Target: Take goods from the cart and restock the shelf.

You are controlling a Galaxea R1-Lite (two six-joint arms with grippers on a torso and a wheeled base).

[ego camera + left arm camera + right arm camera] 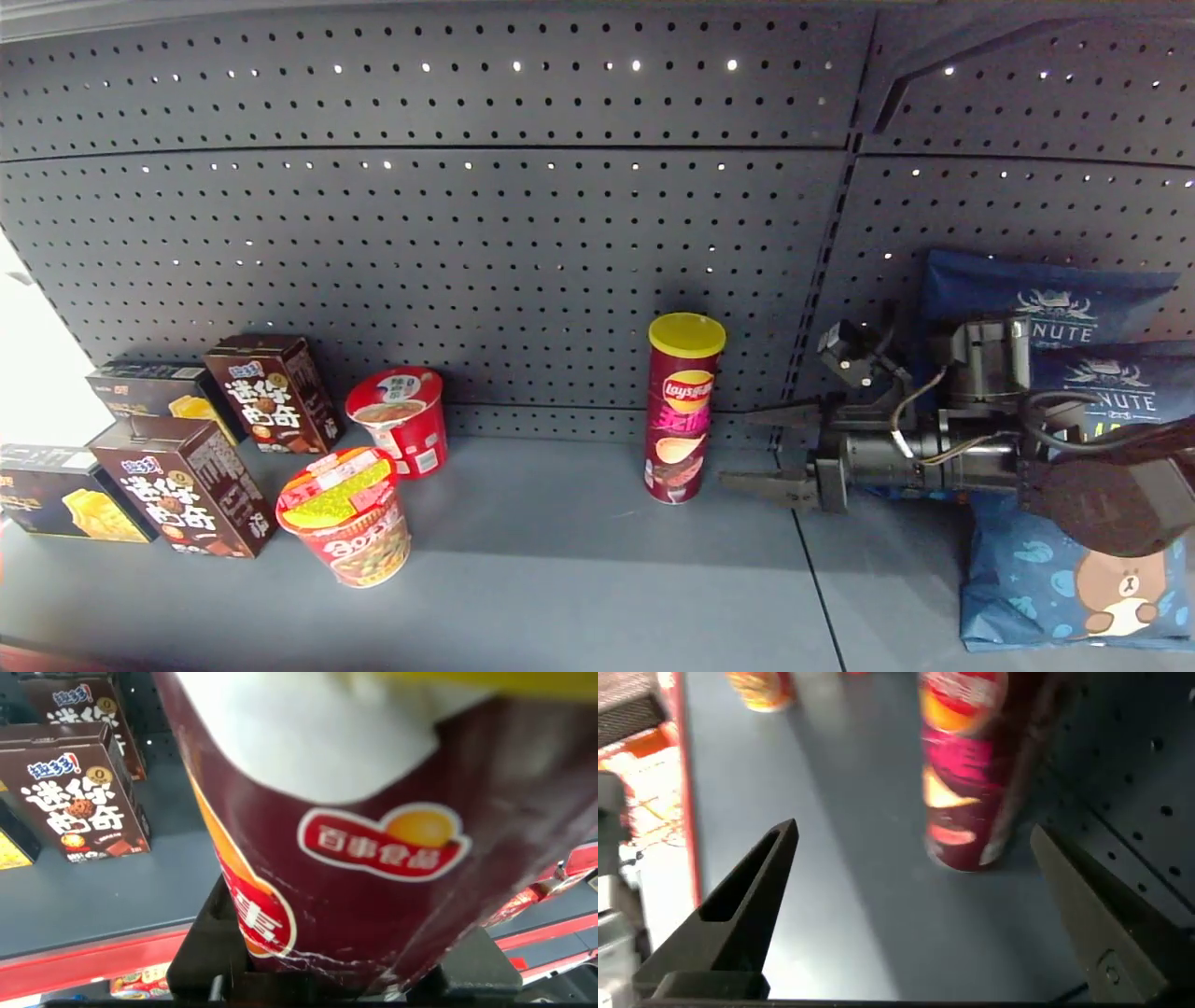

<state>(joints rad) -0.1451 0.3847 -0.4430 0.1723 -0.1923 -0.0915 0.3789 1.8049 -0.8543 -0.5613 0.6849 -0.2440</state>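
Observation:
A maroon chips can (684, 411) with a yellow lid stands upright on the grey shelf (560, 569), near the pegboard back wall. My right gripper (738, 448) hangs open just to its right, fingers pointing at the can and apart from it. In the right wrist view the can (971, 784) stands a short way beyond the open right gripper (913, 831). A second maroon chips can (374, 840) sits close against the left wrist camera, and my left gripper (336, 980) is shut on it, in front of the shelf's red front edge (84, 957).
Brown snack boxes (187, 485) and dark boxes (65, 490) stand at the shelf's left, with two red cup noodles (350, 518) beside them. Blue bags (1074, 560) lie at the right, behind and under my right arm. Bare shelf floor lies between the cups and the can.

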